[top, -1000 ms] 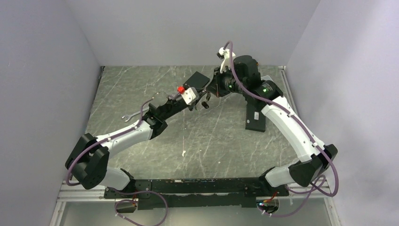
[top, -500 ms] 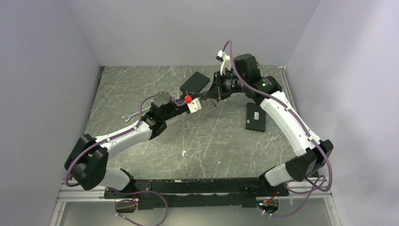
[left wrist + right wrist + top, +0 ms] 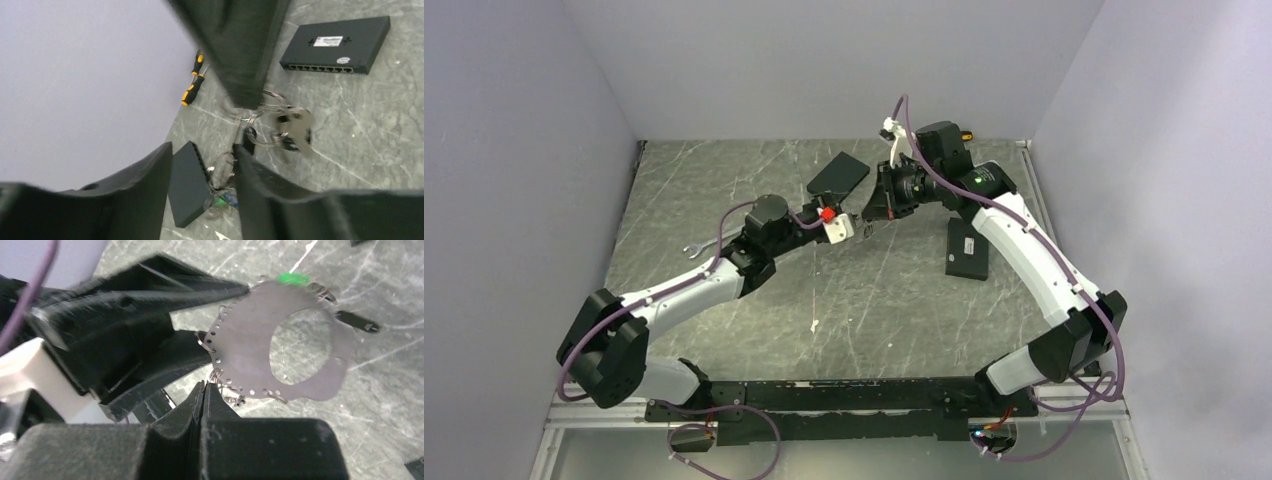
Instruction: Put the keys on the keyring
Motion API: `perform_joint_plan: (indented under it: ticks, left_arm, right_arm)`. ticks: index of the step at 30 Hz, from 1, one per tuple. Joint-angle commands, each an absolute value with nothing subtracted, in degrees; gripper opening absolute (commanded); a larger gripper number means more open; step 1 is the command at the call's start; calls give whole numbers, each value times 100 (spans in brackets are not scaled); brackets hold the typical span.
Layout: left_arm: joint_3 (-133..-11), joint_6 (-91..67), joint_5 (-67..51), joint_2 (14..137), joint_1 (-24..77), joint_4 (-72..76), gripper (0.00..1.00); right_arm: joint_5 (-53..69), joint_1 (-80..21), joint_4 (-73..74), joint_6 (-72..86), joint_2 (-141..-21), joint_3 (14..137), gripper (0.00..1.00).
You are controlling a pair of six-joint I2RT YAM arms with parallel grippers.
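Note:
The keyring [image 3: 250, 347], a flat silver oval loop with small holes round its rim, hangs in the air over the table. My right gripper [image 3: 204, 384] is shut on a small split ring at its edge. Keys hang from it: a green-tagged one [image 3: 292, 278] and a black one [image 3: 357, 322]. In the left wrist view a bunch of silver keys [image 3: 295, 127] dangles below the right fingers [image 3: 240, 55], with green and blue tags [image 3: 223, 200] lower down. My left gripper [image 3: 202, 147] is open, nothing between its jaws, one fingertip beside the keyring. The grippers meet above mid-table [image 3: 861, 218].
A black network switch [image 3: 968, 250] lies to the right and another black box [image 3: 837, 175] behind the grippers. A silver wrench [image 3: 694, 247] lies at the left by the left arm. Two yellow-handled screwdrivers [image 3: 194, 80] lie by the back wall.
My left jaws have opened wider and the left wrist has turned and moved down a little, beside the right gripper. The right gripper has stayed shut and shifted slightly left.

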State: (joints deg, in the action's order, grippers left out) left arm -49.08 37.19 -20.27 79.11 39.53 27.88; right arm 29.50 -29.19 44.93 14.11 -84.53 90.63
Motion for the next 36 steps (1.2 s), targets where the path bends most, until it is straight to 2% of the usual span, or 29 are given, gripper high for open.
perform_joint_plan:
  ticks: [1,6,12,14,19,24,27,31,34,36]
  left_arm:
    - [-4958,3920,-1801,7431,3881,2901,62]
    - [-4929,3926,-2258,6933,3878,2141,74]
    - [-5191,4098,-2749,6367,3880,456,79]
    - [-5408,4415,-3240,6288,3878,-515,82]
    - [-5857,4685,-3680,6293,3880,-2207,82]
    - [-5423,4310,-3193,5827,3883,-1861,85]
    - [-4959,4152,-2324,5525,3879,-1213,91]
    - [-4771,4278,-1235,5362,3867,-1017,91]
    - [-4686,4312,-929,5267,3839,-1002,90]
    - [-4624,4277,-866,5181,3808,-979,90]
  right_arm:
    - [2817,-2921,4595,1455,-8173,8930,0]
    - [2634,-2909,3928,1582,-7925,8632,0]
    - [2114,-2909,3524,1612,-7846,8299,0]
    - [2034,-2901,3380,1653,-7867,8199,0]
    - [2185,-2901,2992,1842,-8083,8171,0]
    - [2361,-2909,2629,1978,-8344,8314,0]
    - [2529,-2914,2398,2016,-8571,8619,0]
    - [2826,-2998,1601,2037,-8800,8957,0]
    - [2733,-3191,992,1912,-8972,9081,0]
    - [2747,-3327,1090,1909,-9313,9401,0]
